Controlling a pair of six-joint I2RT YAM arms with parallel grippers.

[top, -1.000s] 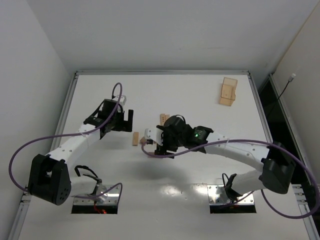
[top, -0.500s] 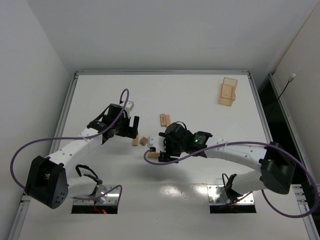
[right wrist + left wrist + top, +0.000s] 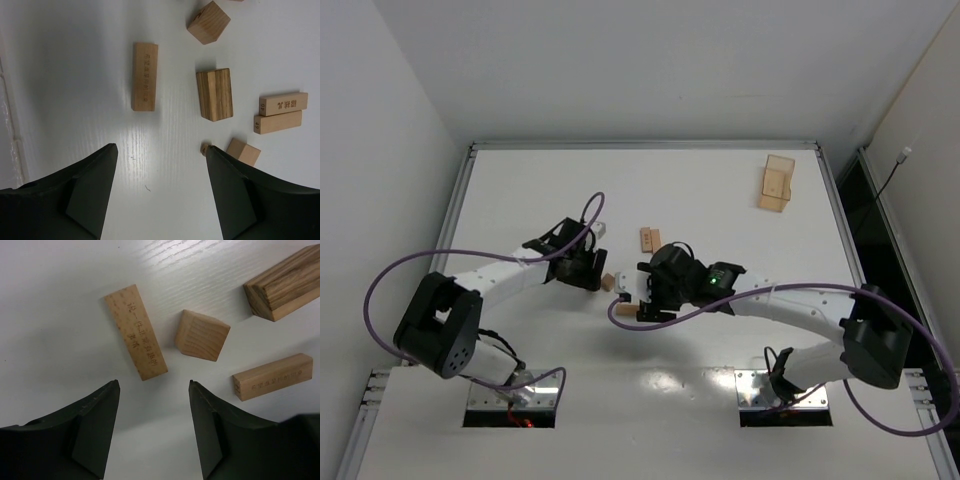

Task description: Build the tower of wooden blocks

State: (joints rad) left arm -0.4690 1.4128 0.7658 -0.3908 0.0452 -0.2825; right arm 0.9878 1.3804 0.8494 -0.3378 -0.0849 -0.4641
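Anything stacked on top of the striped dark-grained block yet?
No. In the right wrist view the striped block lies on the table with its upper face bare; the cube and long bar lie apart from it. Its underside is hidden.

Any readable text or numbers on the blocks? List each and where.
"49", seemingly: end of the lower paired bar, right wrist view.
"01", seemingly, then blurred characters: upper paired bar.
Flat bar, left wrist view: engraved line, too blurred to read.
Short bar at right: engraving too small.
Lone bar, right wrist view: engraving unreadable.
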